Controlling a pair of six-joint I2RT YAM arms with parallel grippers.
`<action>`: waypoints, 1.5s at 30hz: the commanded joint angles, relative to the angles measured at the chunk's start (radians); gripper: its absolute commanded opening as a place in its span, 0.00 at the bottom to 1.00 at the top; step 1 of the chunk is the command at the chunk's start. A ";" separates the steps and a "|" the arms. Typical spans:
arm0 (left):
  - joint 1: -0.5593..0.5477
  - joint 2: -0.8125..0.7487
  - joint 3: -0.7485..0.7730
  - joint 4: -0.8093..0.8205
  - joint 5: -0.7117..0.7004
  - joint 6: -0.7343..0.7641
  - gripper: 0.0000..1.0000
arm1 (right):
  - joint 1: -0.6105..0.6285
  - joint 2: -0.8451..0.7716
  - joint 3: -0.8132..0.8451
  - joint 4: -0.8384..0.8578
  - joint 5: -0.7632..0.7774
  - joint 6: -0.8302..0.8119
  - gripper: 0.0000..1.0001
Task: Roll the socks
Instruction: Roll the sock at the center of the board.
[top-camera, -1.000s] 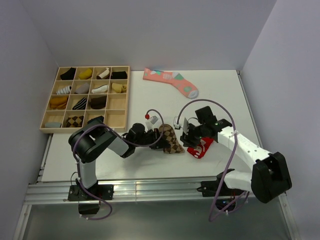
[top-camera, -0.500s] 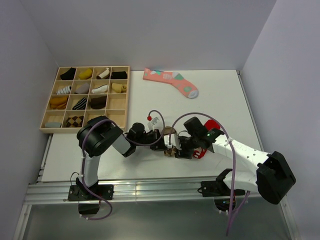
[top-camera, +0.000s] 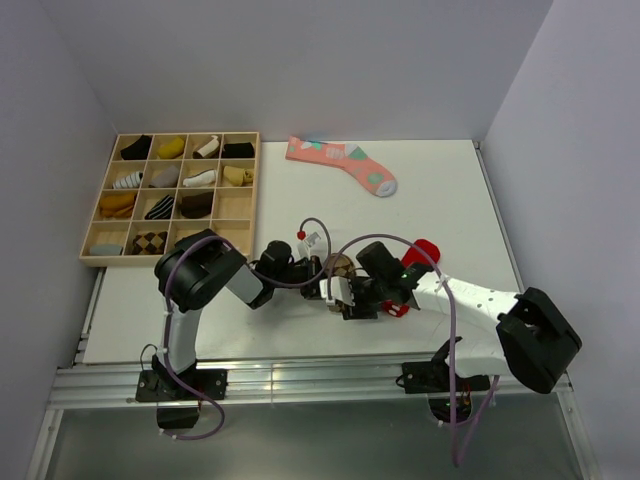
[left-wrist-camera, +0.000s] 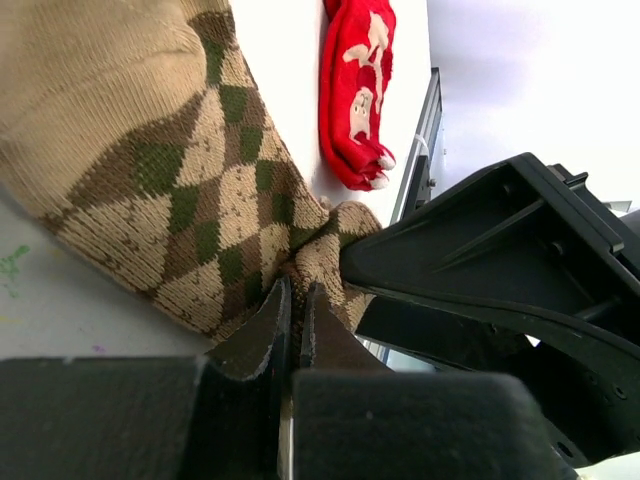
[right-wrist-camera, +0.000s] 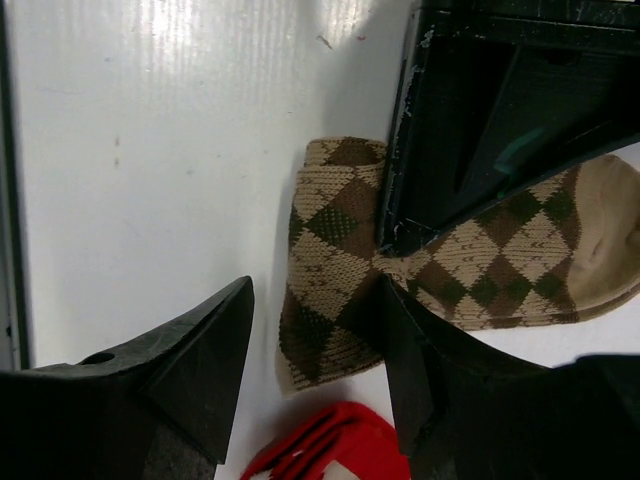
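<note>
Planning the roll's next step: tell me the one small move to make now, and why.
Probably close the right gripper on the folded end of the argyle sock. Its open fingers flank that end, while the left gripper pinches the sock beside it, so a grip there would likely let rolling start.

Pinches the edge of the argyle sock (left-wrist-camera: 180, 170) with the left claw (left-wrist-camera: 295, 292), fingers all but meeting on the knit, forearm low and reaching in from the sock's left. Holds the right claw (right-wrist-camera: 315, 300) wide open over the sock's folded end, arm angled in from its right.
</note>
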 joint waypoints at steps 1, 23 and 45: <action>-0.011 0.095 -0.047 -0.274 0.031 0.077 0.00 | 0.012 0.037 -0.027 0.049 0.055 -0.002 0.60; -0.003 -0.264 -0.135 -0.318 -0.260 0.175 0.27 | 0.003 0.292 0.184 -0.187 0.015 0.093 0.13; -0.149 -0.731 -0.523 -0.101 -0.768 0.137 0.33 | -0.037 0.618 0.608 -0.695 -0.123 0.024 0.12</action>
